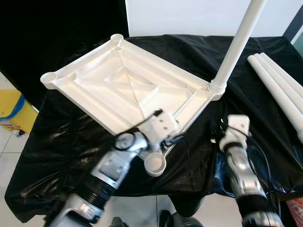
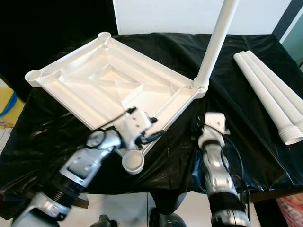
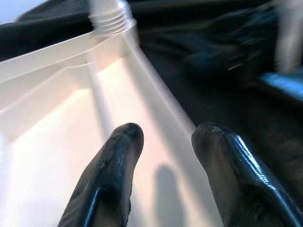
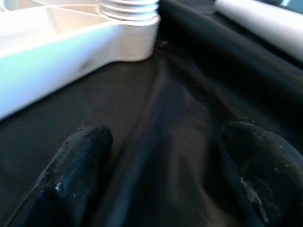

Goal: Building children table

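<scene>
The white children's tabletop [image 1: 118, 80] lies upside down on a black-covered table [image 1: 71, 142]. One white leg [image 1: 236, 42] stands upright, screwed into the right corner socket [image 1: 216, 87]. The near corner socket [image 1: 155, 164] is empty, as are the far socket [image 1: 116, 38] and the left socket [image 1: 48, 78]. My left gripper [image 3: 165, 137] is open over the tabletop's near rim, close to the empty near socket, holding nothing. My right gripper [image 4: 170, 137] is open down at the black cloth, pointing at the threaded base of the fitted leg [image 4: 129, 10].
Three loose white legs [image 1: 279, 90] lie side by side on the cloth at the right. A yellow object [image 1: 12, 111] sits on the floor to the left. The table's front edge is just below my arms.
</scene>
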Tool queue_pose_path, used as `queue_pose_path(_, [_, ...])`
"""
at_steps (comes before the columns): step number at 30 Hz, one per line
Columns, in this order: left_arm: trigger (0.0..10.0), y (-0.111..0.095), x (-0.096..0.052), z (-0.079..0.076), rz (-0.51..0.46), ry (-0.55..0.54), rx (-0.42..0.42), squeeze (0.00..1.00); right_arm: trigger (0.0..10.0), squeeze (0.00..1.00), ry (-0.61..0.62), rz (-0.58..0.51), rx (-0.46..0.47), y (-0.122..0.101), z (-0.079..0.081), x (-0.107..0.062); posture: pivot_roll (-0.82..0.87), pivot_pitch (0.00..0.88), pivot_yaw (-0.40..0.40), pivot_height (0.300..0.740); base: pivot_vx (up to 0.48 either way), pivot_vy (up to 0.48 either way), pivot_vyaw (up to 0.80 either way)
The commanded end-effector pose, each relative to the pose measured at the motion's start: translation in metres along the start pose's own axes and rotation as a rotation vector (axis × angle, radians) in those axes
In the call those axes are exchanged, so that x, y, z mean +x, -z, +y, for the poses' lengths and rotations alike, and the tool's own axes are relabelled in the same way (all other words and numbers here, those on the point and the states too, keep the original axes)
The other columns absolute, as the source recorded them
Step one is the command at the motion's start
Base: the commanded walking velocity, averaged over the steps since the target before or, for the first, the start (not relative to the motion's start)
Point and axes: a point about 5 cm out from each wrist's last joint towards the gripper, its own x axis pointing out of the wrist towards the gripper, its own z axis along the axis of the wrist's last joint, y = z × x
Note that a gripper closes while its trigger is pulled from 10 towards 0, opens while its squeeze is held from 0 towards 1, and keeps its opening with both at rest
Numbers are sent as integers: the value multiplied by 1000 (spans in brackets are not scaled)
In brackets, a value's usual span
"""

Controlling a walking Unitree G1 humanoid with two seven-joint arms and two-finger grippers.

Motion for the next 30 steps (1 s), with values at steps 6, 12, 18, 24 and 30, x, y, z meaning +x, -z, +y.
queue_pose_path(6, [10000, 9, -22, 19, -6, 21, 33, 0, 10000, 0, 15, -69, 17, -6, -10, -25, -42, 155, -48, 740, 0, 0, 0])
queue_pose_path(12, [10000, 14, -34, 24, 9, 83, 75, 0, 10000, 0, -50, -82, 35, -9, -2, -40, -44, 152, -47, 740, 0, 0, 0])
queue_pose_path(18, [10000, 24, -47, 34, 56, 171, 34, 1000, 10000, 0, -123, -74, 41, -12, 6, -50, -47, 146, -49, 740, 0, 0, 0])
queue_pose_path(24, [10000, 40, -62, 31, 170, 326, 94, 0, 10000, 0, -177, -65, 22, -15, 4, -55, -52, 143, -52, 740, 0, 0, 0])
queue_pose_path(30, [10000, 49, -62, 39, 252, 334, 144, 0, 10000, 0, -182, -60, 19, -16, 3, -53, -54, 139, -51, 740, 0, 0, 0])
